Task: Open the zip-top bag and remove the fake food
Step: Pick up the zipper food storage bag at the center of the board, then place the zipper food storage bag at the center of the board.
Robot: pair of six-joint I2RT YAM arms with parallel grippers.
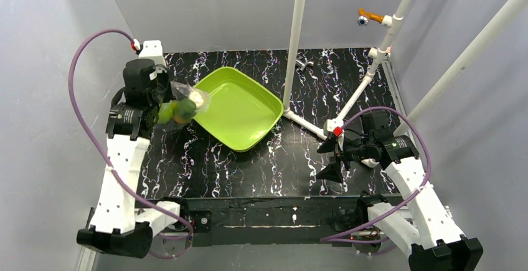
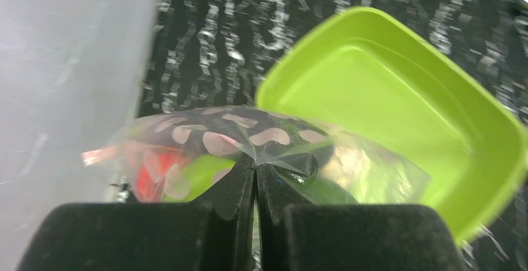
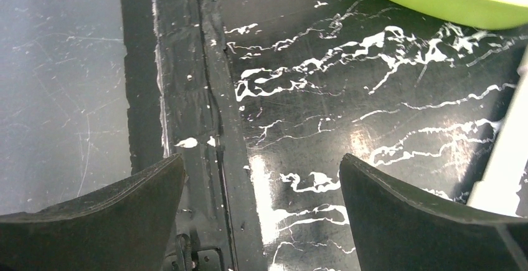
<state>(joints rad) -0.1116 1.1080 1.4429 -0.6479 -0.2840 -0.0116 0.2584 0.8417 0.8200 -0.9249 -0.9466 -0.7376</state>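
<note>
Bag (image 2: pixel 274 137) and fake food (image 2: pixel 198 176) are together, so we judge the task to be at its very start: the bag is gripped, but nothing has come out of it, and we cannot tell whether the zip is parted at all. Nearly everything is left to do, namely opening the zip and taking the pieces out. The bag is clear and crinkly, puckered into a fold where it is pinched, with patches of glare across its skin. Through it we make out a red piece, a bright green piece and something pale tan, all blurred. A pinkish strip (image 2: pixel 99 156) pokes out at one end in the left wrist view. The bag appears to be held up above the table (image 1: pixel 249 171), at the left rear of the work area, with its far end reaching over the near-left rim of the green tray (image 1: pixel 243 112); none of the food lies in that tray. The left gripper (image 2: pixel 255 166) has its jaws pressed together on a fold of the plastic. The right gripper (image 3: pixel 261 187) is well apart from all this, low over the table on the right side, its jaws spread wide with only tabletop between them.
</note>
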